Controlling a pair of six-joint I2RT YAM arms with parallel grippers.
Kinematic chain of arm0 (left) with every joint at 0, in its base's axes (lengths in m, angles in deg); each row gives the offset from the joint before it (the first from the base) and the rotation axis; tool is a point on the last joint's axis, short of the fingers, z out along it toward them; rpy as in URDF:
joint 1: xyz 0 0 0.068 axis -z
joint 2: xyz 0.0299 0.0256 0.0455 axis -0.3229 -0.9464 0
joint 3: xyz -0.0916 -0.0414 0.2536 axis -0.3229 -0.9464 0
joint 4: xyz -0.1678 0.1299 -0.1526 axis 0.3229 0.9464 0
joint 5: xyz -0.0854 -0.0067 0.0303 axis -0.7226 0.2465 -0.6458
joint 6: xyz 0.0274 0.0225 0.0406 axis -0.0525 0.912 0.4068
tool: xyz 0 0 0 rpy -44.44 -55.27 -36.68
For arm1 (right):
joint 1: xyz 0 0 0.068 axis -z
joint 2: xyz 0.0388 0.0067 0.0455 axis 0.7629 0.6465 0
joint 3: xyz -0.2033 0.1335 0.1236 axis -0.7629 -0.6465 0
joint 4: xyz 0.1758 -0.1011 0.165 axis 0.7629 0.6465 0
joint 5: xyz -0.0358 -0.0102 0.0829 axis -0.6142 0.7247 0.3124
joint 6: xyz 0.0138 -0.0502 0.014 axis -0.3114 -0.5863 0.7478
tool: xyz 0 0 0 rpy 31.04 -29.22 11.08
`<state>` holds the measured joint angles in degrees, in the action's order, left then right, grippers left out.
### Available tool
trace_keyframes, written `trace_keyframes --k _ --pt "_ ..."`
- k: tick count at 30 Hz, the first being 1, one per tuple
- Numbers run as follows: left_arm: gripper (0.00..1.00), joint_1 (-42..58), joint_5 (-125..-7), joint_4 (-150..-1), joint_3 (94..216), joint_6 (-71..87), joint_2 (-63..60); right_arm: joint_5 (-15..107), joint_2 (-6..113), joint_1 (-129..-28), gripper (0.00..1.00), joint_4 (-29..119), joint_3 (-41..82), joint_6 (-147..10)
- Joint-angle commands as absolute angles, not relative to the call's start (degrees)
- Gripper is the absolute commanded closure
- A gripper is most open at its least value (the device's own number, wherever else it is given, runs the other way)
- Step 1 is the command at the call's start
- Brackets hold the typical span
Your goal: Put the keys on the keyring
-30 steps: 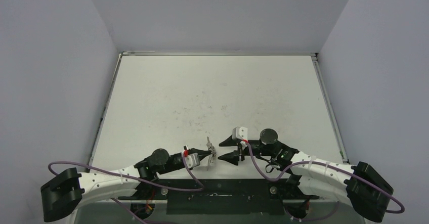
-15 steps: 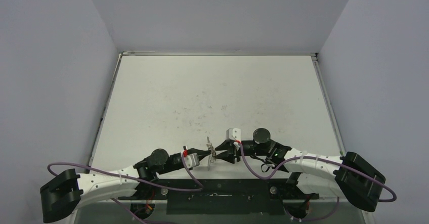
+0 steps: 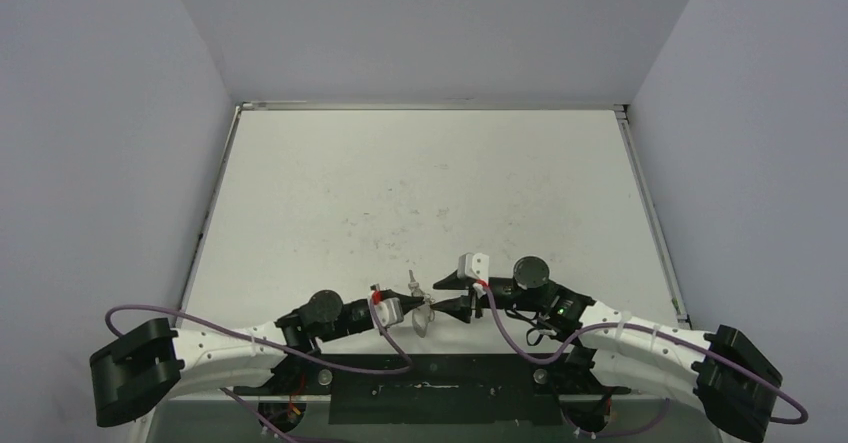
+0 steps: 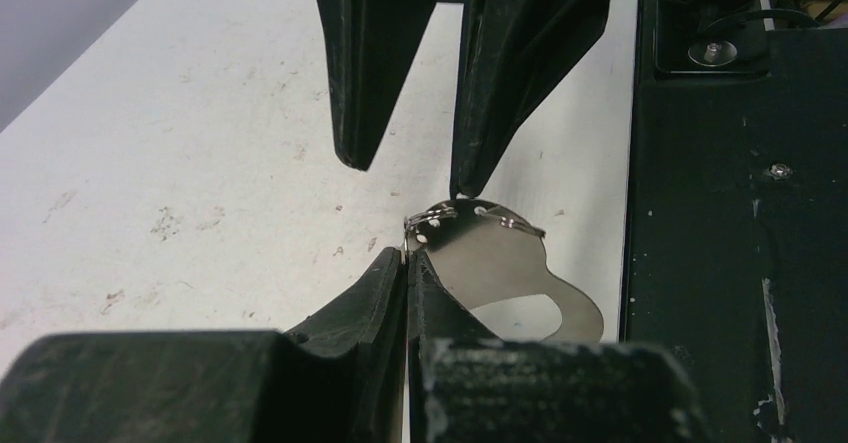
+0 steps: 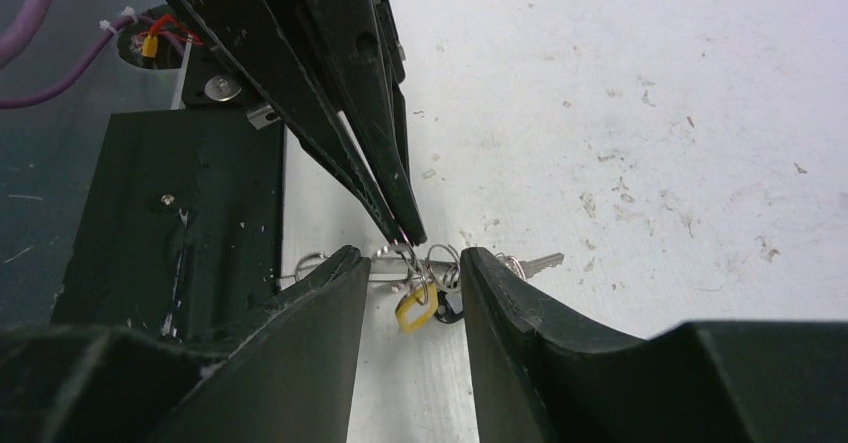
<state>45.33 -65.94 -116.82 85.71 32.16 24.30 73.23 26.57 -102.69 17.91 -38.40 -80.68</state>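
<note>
Left wrist: left gripper [image 4: 408, 259] pinching keyring [image 4: 490, 255] (fingers closed).

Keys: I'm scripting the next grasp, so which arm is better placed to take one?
Right, probably. The left gripper is shut on the flat silver-grey keyring, so busy; the open right gripper straddles the yellow tag of the small silver keys.

Left gripper [image 3: 408, 310], jaws pressed together, points toward 3 o'clock, facing nearly tip to tip the right gripper [image 3: 440, 297], jaws parted, pointing toward 9 o'clock.
</note>
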Motion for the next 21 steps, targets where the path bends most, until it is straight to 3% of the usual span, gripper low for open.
trace_keyframes --k 1,11,21 --pt "1.0 45.7 -66.4 -121.8 87.7 30.3 17.6 72.1 21.3 -102.4 0.59 19.8 -39.0 -80.2" --pt "1.0 45.7 -68.7 -130.6 91.1 29.9 2.0 70.0 11.7 -101.4 0.58 29.0 -40.8 -80.4" --pt "1.0 45.8 -70.6 -141.6 93.3 26.0 -11.6 68.3 10.2 -100.7 0.61 32.8 -41.0 -80.4"
